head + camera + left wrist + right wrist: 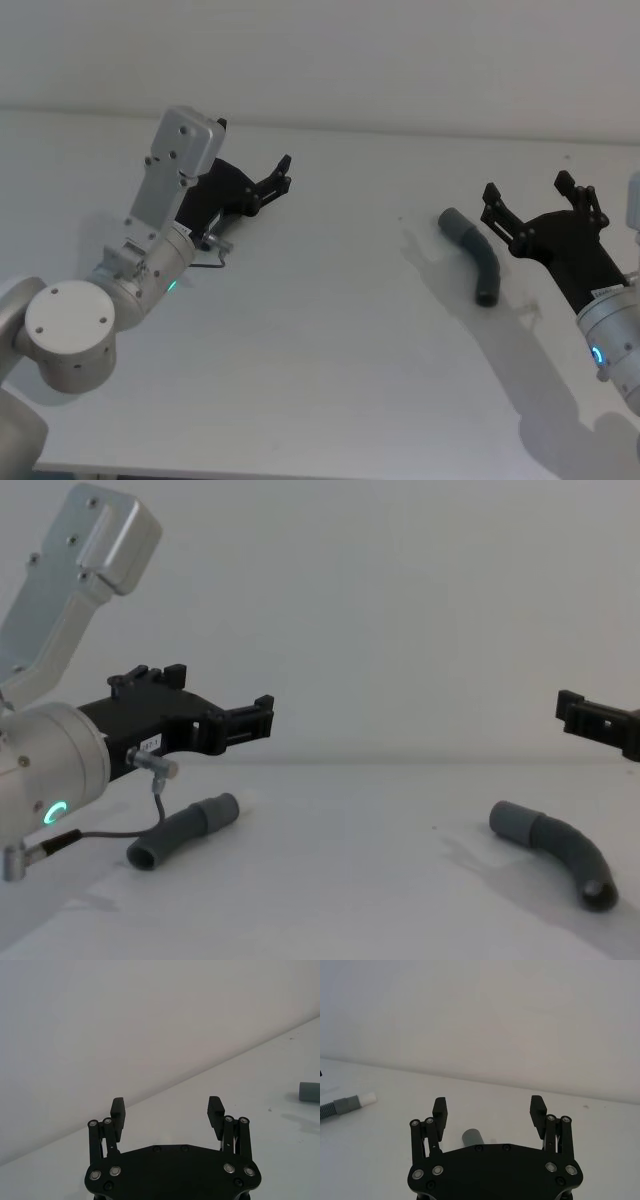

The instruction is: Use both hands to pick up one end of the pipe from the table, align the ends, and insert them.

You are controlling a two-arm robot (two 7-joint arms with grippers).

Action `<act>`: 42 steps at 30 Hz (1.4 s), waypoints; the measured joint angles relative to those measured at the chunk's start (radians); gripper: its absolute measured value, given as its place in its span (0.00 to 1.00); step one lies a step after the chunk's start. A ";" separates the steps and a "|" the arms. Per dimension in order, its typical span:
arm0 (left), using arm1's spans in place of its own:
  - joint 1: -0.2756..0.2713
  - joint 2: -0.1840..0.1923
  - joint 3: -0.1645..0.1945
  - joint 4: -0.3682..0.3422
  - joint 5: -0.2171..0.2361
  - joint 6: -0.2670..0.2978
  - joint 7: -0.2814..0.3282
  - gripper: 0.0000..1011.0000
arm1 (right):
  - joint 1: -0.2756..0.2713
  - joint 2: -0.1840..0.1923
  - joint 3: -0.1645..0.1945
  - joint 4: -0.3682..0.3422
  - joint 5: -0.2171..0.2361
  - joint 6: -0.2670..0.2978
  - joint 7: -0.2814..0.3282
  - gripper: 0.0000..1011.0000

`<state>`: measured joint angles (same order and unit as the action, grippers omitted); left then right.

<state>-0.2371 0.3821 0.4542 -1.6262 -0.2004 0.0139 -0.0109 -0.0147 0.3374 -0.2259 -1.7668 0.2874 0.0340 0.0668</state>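
The curved pipe piece (476, 253) lies on the white table (330, 340) at the right, just left of my right gripper (527, 190), which hovers open with nothing between its fingers. In the right wrist view, one of its ends, a plain grey cuff (471, 1137), sits just below the open right gripper (489, 1110). Farther off lies the straight piece (340, 1106) with its white tip (368, 1098). The chest view shows the straight piece (185, 830) lying under my left gripper (262, 718), which hangs above the table. That left gripper (167, 1110) is open and holds nothing.
A plain white wall rises behind the table's far edge (400, 130). A thin black cable (100, 832) hangs from the left wrist near the straight piece. Bare table (350, 880) separates the two pieces.
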 joint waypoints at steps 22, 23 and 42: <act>-0.007 -0.009 -0.016 -0.068 0.005 0.191 0.039 0.99 | 0.000 0.000 0.000 0.000 0.000 0.000 0.000 0.99; -0.010 -0.009 -0.016 -0.072 0.006 0.209 0.040 0.99 | 0.000 0.000 0.000 0.000 0.000 0.000 0.000 0.99; -0.096 0.047 -0.015 -0.066 0.013 0.388 -0.051 0.99 | 0.000 0.000 0.000 0.000 0.000 0.000 0.000 0.99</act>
<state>-0.3336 0.4295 0.4390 -1.6924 -0.1878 0.4022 -0.0619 -0.0146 0.3375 -0.2259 -1.7667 0.2874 0.0341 0.0668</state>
